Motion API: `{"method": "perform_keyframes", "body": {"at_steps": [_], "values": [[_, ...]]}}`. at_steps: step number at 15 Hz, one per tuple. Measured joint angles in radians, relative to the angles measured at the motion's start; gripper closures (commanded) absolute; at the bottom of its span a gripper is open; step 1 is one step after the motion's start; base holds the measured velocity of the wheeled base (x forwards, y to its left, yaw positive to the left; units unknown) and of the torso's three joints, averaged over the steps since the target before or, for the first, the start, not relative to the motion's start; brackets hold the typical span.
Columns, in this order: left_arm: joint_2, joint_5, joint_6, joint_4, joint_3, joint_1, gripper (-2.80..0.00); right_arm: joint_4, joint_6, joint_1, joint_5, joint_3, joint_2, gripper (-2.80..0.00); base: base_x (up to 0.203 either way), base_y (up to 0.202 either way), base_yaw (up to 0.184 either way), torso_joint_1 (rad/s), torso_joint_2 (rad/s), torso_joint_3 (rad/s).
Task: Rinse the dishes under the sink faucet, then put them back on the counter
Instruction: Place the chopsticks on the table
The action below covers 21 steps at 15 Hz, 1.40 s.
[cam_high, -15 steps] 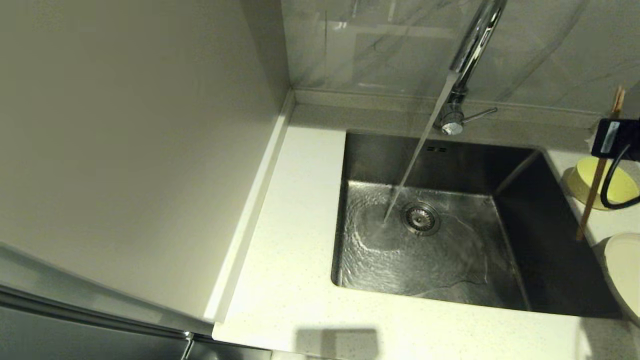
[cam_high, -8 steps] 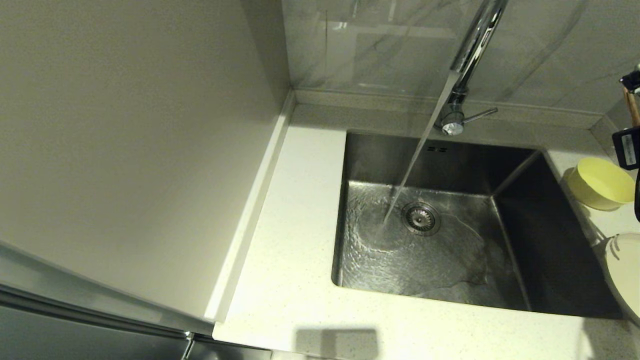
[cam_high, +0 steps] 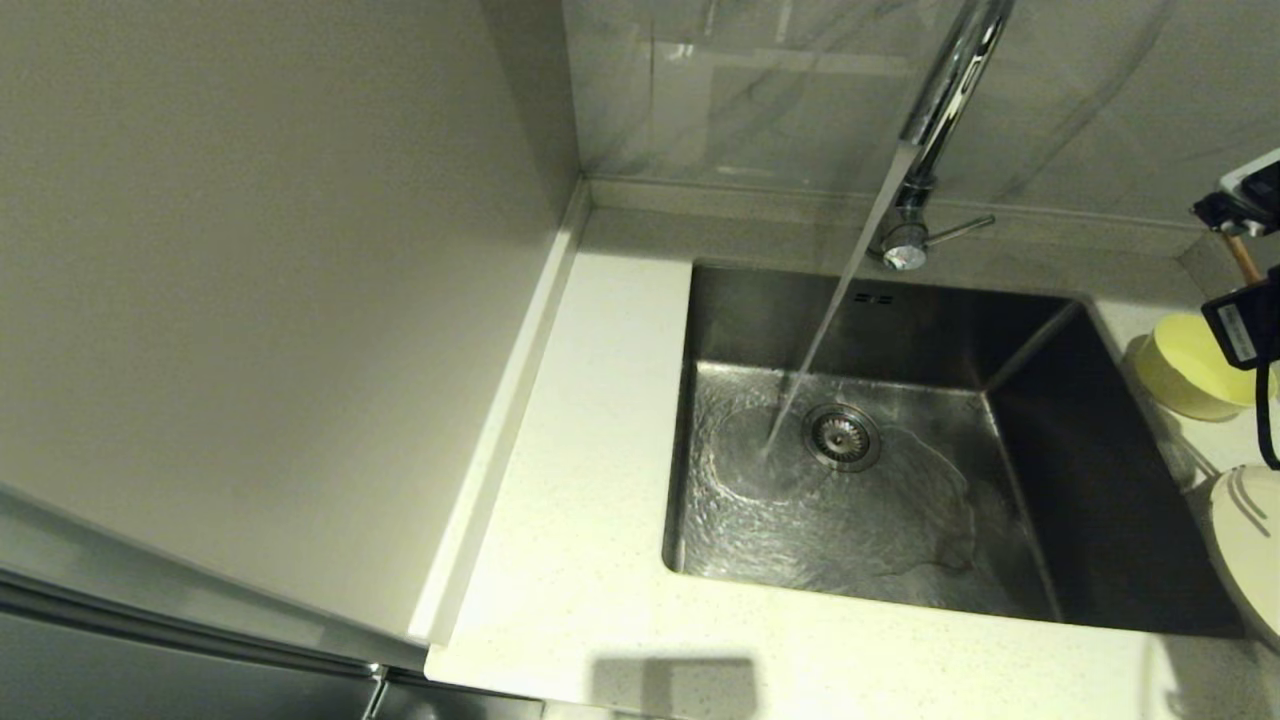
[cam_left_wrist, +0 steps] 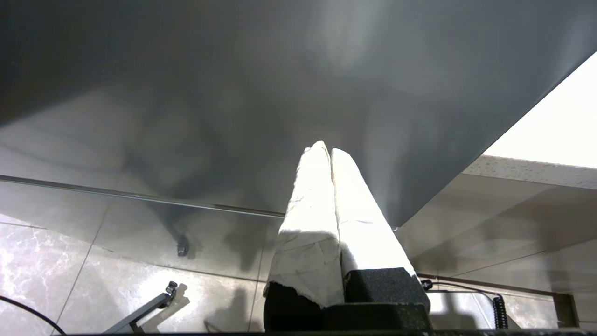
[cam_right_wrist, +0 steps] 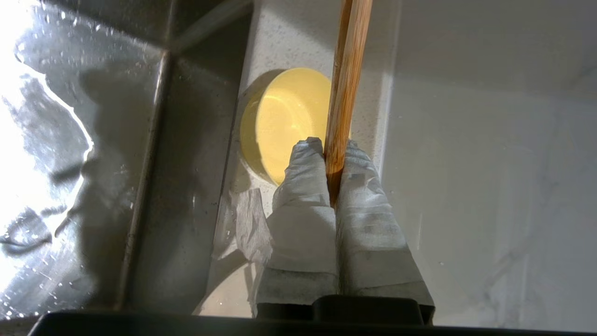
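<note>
My right gripper (cam_right_wrist: 333, 144) is shut on the brown wooden chopsticks (cam_right_wrist: 347, 70), which stick out past its fingertips over the pale-yellow bowl (cam_right_wrist: 284, 116). In the head view only a short piece of the chopsticks (cam_high: 1243, 258) shows at the far right edge, above the bowl (cam_high: 1185, 375). The cream plate (cam_high: 1250, 530) lies on the counter (cam_high: 590, 500) in front of the bowl. Water runs from the chrome faucet (cam_high: 940, 110) into the steel sink (cam_high: 1080, 500). My left gripper (cam_left_wrist: 325, 150) is shut and empty, parked low beside the cabinet.
A beige wall panel (cam_high: 250, 300) stands along the counter's left side. The marble backsplash (cam_high: 780, 90) rises behind the faucet. The drain strainer (cam_high: 842, 436) sits mid-basin under spreading water. The faucet's lever rod (cam_high: 960, 230) points right.
My right gripper has carried the chopsticks rightward, away from the sink and off the bowl's front; they now show only at the frame's edge. Water keeps running.
</note>
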Motion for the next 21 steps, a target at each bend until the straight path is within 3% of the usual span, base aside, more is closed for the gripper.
{"method": "perform_keyframes", "body": {"at_steps": [4, 9, 21], "values": [[0.0, 0.0, 0.0, 0.0, 0.0, 0.0, 0.0, -0.073, -0.038, 0.001, 0.0, 0.0, 0.054, 0.0, 0.0, 0.0, 0.0, 0.0, 0.0, 0.0], [0.0, 0.0, 0.0, 0.0, 0.0, 0.0, 0.0, -0.302, -0.191, 0.001, -0.002, -0.031, 0.187, 0.0, 0.0, 0.0, 0.0, 0.0, 0.0, 0.0], [0.0, 0.0, 0.0, 0.0, 0.0, 0.0, 0.0, -0.308, -0.287, -0.038, -0.164, -0.204, 0.357, 0.0, 0.0, 0.0, 0.0, 0.0, 0.0, 0.0]]}}
